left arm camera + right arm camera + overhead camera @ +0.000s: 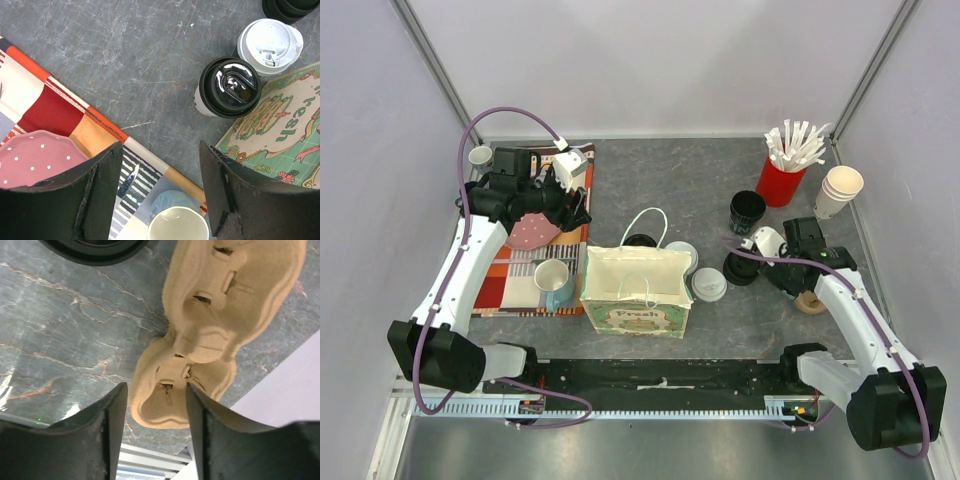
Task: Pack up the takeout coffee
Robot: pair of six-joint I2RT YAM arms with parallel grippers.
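1. Takeout coffee cups are standing on the counter, three in number, two white-lidded and one black-lidded. The white-lidded two are sitting just beside each other at the right side of the one paper bag, both outside it, toward the middle of the near edge.
2. One black-lidded cup is standing behind the bag, next to a white-lidded one.
3. One lidless black cup and one loose black lid are sitting further toward the right edge.
4. One red cup of white sticks and one stack of pale cups are standing in the far right corner.
5. Left tool is hanging with its fingers apart, gripping nothing, over the edge of the striped cloth by the left edge. That cloth is carrying one pink dotted plate and one mug.
6. Right tool is hovering with its fingers apart over one beige pulp carrier near the right edge; whether it is touching the carrier I cannot tell.
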